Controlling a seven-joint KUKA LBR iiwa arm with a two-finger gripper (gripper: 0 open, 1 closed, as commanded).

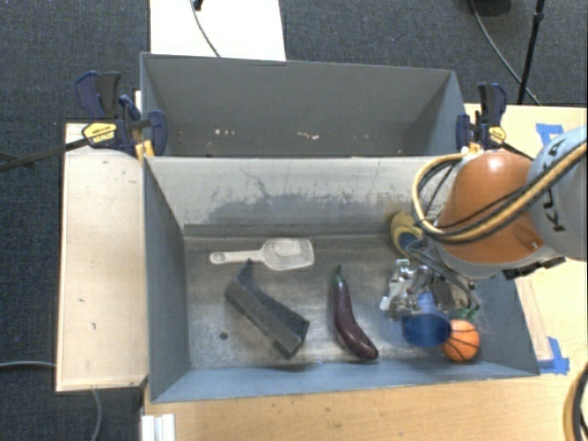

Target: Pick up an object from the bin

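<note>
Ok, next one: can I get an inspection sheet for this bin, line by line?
Surface: grey metal bin, scuff marks on its back wall.
Job's things: blue cup-like thing and orange ball side by side in the near right corner, closest to the gripper; nothing seen held.
Clutter: white scoop, dark grey block and purple eggplant lying apart on the floor; yellow thing partly hidden by the arm.
Gripper: gripper low over the bin's right side, beside the blue cup-like thing.
Cables: cables loop round the orange wrist cover.
Surroundings: dark carpet.

Purple aubergine (352, 320); white scoop (271, 255); blue cup (424, 330); orange ball (462, 342) (grey bin (170, 274)).
</note>
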